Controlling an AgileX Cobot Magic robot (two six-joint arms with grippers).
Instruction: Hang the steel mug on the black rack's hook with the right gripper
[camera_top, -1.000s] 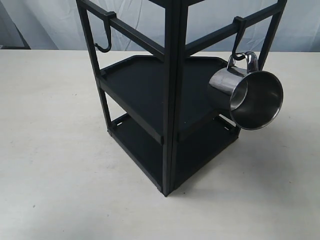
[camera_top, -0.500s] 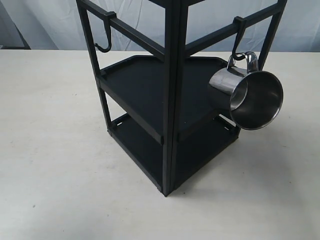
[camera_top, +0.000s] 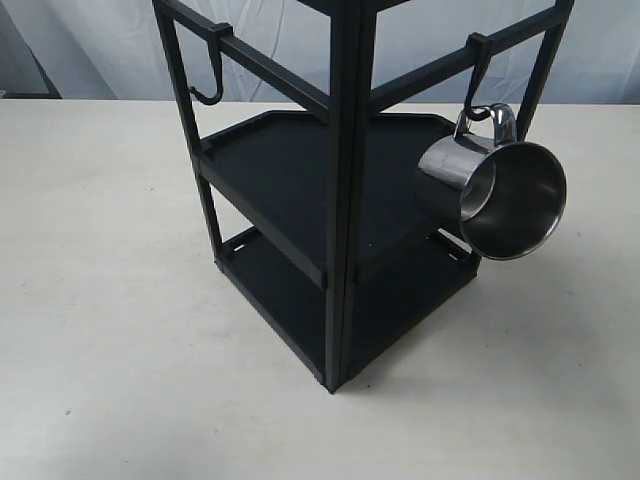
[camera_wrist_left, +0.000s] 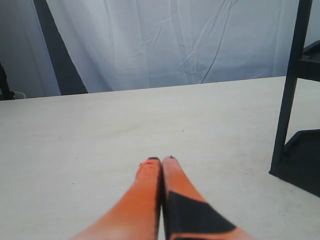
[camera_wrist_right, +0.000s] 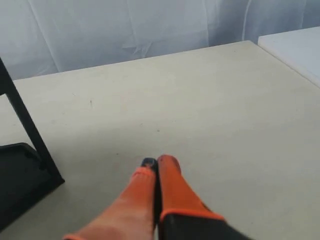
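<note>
The steel mug (camera_top: 495, 190) hangs by its loop handle from a hook (camera_top: 478, 75) on the black rack's (camera_top: 340, 200) right top rail, mouth tilted toward the camera. No arm shows in the exterior view. In the right wrist view my right gripper (camera_wrist_right: 156, 162) has orange fingers pressed together over bare table, holding nothing; a rack post (camera_wrist_right: 30, 130) and tray corner stand beside it. My left gripper (camera_wrist_left: 160, 160) is likewise shut and empty, with a rack post (camera_wrist_left: 290, 90) off to one side.
A second, bare hook (camera_top: 207, 92) hangs on the rack's left top rail. The rack stands on a pale table (camera_top: 110, 300) with white curtain behind. A white raised surface (camera_wrist_right: 300, 47) shows at the far corner of the right wrist view.
</note>
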